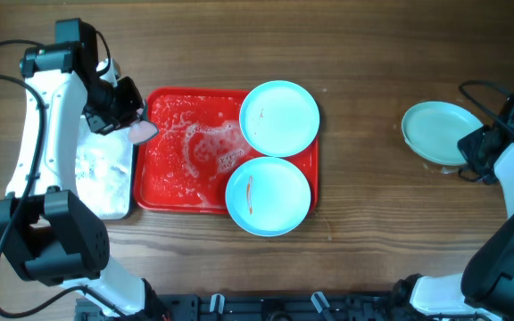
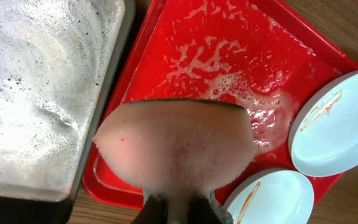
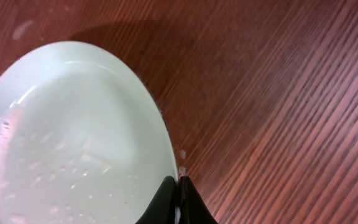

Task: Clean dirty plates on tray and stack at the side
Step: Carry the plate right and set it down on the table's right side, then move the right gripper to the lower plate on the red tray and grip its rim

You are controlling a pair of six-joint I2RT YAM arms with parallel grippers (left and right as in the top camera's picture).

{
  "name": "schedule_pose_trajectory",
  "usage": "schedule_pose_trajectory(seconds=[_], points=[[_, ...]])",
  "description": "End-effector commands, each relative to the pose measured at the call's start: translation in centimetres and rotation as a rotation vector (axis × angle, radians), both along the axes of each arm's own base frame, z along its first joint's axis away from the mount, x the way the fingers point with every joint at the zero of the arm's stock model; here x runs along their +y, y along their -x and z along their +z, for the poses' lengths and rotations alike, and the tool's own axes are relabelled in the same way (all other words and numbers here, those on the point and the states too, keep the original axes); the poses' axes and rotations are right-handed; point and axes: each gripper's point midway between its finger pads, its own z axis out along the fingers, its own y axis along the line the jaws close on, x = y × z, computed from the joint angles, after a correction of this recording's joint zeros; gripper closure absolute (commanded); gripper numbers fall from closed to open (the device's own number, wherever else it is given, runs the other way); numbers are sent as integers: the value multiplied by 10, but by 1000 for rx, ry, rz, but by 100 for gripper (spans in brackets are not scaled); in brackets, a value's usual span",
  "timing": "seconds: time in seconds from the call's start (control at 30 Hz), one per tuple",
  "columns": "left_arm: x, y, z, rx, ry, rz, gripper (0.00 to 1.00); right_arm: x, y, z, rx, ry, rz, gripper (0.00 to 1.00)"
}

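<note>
- My left gripper (image 1: pixel 131 122) is clamped on the pink sponge (image 2: pixel 176 146). It hangs over the seam where the grey pan (image 2: pixel 42 93) meets the left rim of the tray (image 1: pixel 163 102).
- The sponge is wet and foamy, with its dark scouring side facing away from the wrist camera.
- The pan sits just left of the tray, touching it or nearly so, and holds frothy grey water.
- The red tray lies left of centre on the wooden table (image 1: pixel 364 223). White suds are spread over its left and middle floor.
- The far plate (image 1: pixel 279 118) sits at the tray's far right corner. I see one faint orange smear near its left edge.
- The near plate (image 1: pixel 269 196) sits just beside it at the near right corner, overhanging the tray's near rim. It has an orange streak near its centre.
- The third plate (image 1: pixel 437 134) is off the tray, well apart on the right side of the table. It looks wet and has no smear.
- My right gripper (image 3: pixel 178 198) is pinched together on the third plate's right rim.
</note>
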Motion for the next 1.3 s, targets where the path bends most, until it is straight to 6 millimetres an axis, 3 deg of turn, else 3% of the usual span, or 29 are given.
schedule_pose_trajectory(seconds=[0.0, 0.03, 0.1, 0.23, 0.4, 0.5, 0.57, 0.73, 0.8, 0.87, 1.07, 1.2, 1.27], points=[[-3, -3, 6, -25, 11, -22, 96, -3, 6, -5, 17, 22, -21, 73], [-3, -3, 6, -25, 11, -23, 96, -4, 4, -4, 12, 25, -21, 58], [-3, -4, 6, -27, 11, -23, 96, -5, 1, -2, 3, 33, -10, 46], [-3, -5, 6, -31, 11, -23, 96, 4, -12, 13, -30, -9, 76, 32], [-3, -5, 6, -33, 10, -23, 96, 36, -35, 77, -176, -115, 258, 25], [-2, -5, 6, -33, 10, -23, 96, 77, -37, 123, -282, -204, 421, 24], [-2, -5, 6, -33, 10, -23, 96, 104, -27, 135, -295, -258, 474, 24], [-3, -5, 6, -33, 10, -23, 96, 159, -5, 129, -197, -336, 608, 24], [-3, -5, 6, -33, 11, -23, 96, 196, 6, 114, -121, -380, 704, 24], [-3, -5, 6, -32, 11, -23, 96, 217, 11, 103, -82, -399, 763, 24], [-3, -5, 6, -33, 10, -23, 96, 257, 22, 78, -23, -420, 841, 30], [-2, -5, 6, -33, 10, -23, 96, 289, 25, 68, -14, -437, 884, 43], [-2, -5, 6, -33, 10, -23, 96, 301, 29, 62, 14, -418, 880, 45]])
